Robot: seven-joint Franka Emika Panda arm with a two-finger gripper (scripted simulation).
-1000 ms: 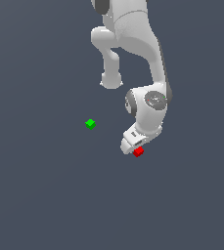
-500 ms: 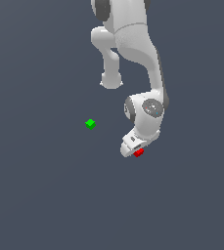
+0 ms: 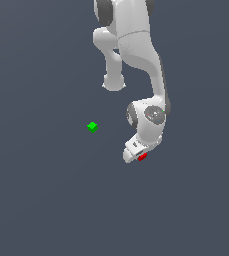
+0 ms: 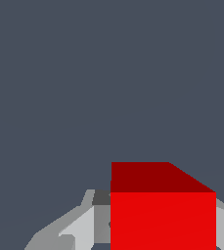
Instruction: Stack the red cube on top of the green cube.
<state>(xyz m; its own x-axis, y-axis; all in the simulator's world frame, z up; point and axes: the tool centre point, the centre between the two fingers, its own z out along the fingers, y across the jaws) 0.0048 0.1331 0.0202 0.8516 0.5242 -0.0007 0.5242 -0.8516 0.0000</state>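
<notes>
Red cube (image 3: 142, 157) sits between the fingers of the end effector (image 3: 136, 153), which appear closed on it, low over the bench (image 3: 46, 200). Green cube (image 3: 92, 127) lies well apart toward the exterior view's left.

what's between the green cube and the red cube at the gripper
Nothing: in the exterior view only bare grey floor lies between the green cube and the red cube at the gripper.

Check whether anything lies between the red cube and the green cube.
Nothing visible does. The red cube sits at the end effector, and only bare floor separates it from the green cube toward the exterior view's left.
</notes>
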